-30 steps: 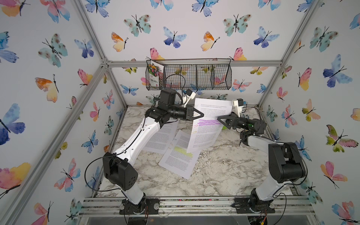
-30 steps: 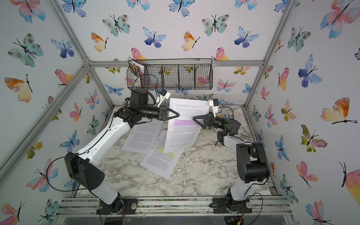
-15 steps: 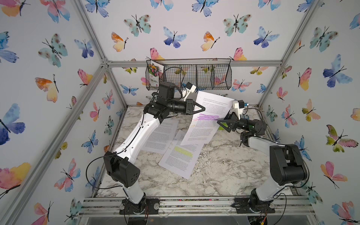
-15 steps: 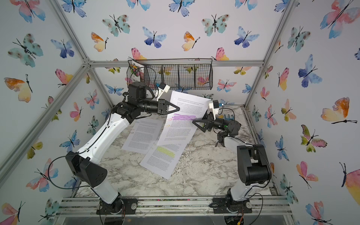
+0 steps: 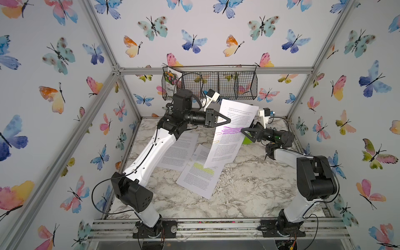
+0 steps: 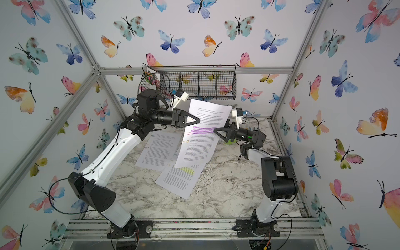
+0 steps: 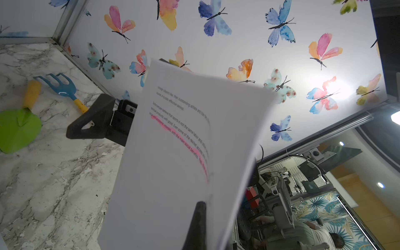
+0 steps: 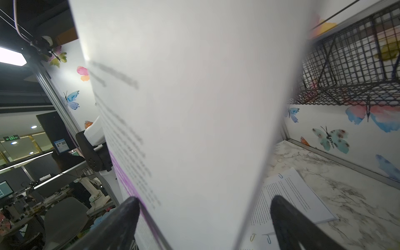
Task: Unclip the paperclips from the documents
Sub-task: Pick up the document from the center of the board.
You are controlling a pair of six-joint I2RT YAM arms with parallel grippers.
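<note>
the left gripper (image 5: 227,121) is pinched together on the left edge of the purple-highlighted document (image 5: 229,149). it holds the sheet tilted up off the marble table (image 5: 249,184), with the lower end hanging over the yellow-highlighted document (image 5: 198,175). the right gripper (image 5: 242,130) has its jaws spread wide at the sheet's opposite edge, level with the purple band. in the right wrist view the paper runs between the two fingers (image 8: 127,218), and i cannot tell whether either one touches it. on the held sheet's left edge, just below the left gripper, sit a pink paperclip (image 5: 218,133) and an orange paperclip (image 5: 215,142). the yellow-highlighted document lies flat on the table, its corner overlapping the unhighlighted document (image 5: 179,151). that one lies partly under the left arm and carries a blue paperclip (image 8: 280,175) at its edge. a wire basket (image 5: 216,86) hangs on the back wall with a seed packet (image 5: 171,81) in the end nearer the left arm. in the left wrist view a green trowel (image 7: 19,127) and a blue hand fork (image 7: 62,86) lie on the table.
</note>
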